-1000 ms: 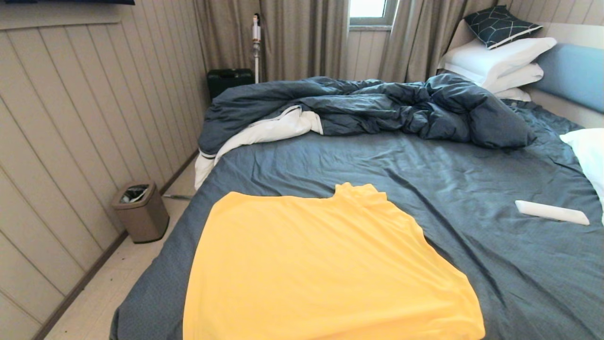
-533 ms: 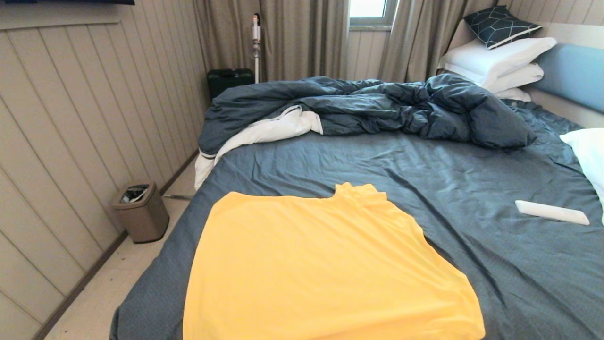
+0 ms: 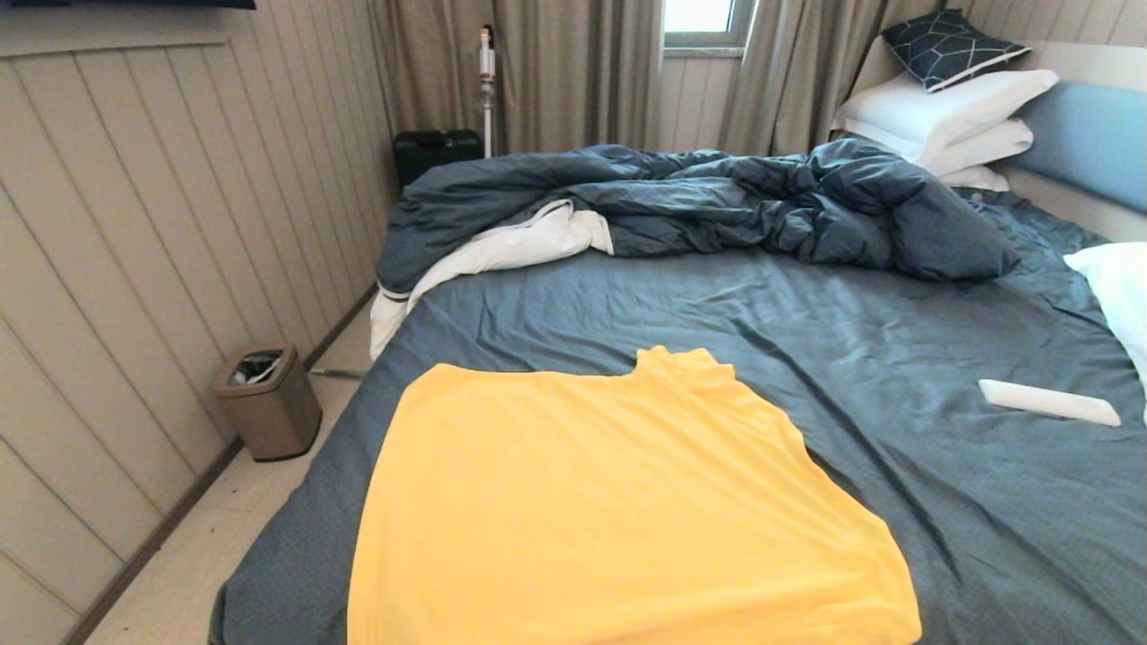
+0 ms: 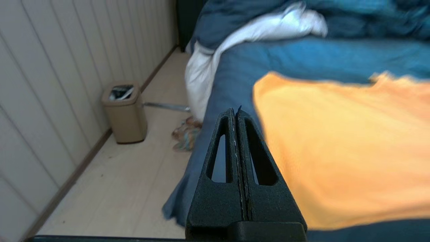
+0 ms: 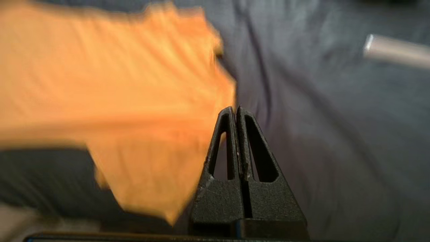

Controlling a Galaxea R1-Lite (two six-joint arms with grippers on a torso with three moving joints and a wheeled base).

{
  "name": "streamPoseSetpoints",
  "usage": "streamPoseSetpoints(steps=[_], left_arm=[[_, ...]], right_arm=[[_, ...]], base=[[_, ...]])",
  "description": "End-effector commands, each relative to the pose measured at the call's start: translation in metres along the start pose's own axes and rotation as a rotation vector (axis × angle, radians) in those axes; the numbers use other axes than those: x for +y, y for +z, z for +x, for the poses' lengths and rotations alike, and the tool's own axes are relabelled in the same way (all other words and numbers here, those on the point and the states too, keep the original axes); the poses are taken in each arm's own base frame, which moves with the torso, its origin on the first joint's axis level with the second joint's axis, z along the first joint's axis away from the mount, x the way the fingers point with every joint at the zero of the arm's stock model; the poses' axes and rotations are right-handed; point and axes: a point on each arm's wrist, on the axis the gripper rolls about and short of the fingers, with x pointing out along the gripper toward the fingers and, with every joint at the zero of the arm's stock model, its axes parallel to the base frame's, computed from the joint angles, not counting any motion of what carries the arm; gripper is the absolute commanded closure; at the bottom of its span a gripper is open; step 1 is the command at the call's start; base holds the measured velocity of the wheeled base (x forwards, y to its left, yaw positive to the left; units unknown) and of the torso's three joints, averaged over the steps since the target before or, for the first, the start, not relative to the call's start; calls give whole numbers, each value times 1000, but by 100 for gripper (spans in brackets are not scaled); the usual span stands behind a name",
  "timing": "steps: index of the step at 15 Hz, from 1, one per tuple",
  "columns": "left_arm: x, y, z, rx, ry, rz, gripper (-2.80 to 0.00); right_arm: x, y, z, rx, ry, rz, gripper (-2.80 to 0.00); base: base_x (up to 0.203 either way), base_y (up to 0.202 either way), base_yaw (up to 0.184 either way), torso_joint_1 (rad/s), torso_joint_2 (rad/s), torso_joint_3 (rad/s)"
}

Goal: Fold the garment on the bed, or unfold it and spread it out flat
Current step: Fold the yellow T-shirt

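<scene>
The yellow garment (image 3: 609, 511) lies unfolded and flat on the near part of the bed (image 3: 851, 358), its collar pointing to the right. Neither arm shows in the head view. In the left wrist view my left gripper (image 4: 235, 112) is shut and empty, held off the bed's near left edge beside the garment (image 4: 342, 144). The right wrist view has my right gripper (image 5: 234, 111) shut and empty too, hanging above the sheet just past the garment's (image 5: 111, 87) right edge.
A rumpled dark blue duvet (image 3: 699, 202) lies across the far half of the bed, with white pillows (image 3: 950, 112) at the headboard. A white flat object (image 3: 1047, 401) rests on the sheet to the right. A bin (image 3: 267, 401) stands on the floor at left.
</scene>
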Motion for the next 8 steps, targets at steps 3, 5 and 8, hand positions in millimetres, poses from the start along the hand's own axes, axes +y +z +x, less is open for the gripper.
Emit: streamPoseSetpoints(steps=[3,5,8], left_arm=[[-3,58,59,214,-35,-106,0],[-4,70,100,341,-61,-151,0],[-7,61,161,562,-115,-212,0]], right_arm=[[-2,79,23,140,54,129,0],[-3,106,58,260,51,221,0],[-4,124,123,450,20,322,0]], base=[[0,0,0,0,0,0],[0,0,0,0,0,0],[0,0,0,0,0,0]])
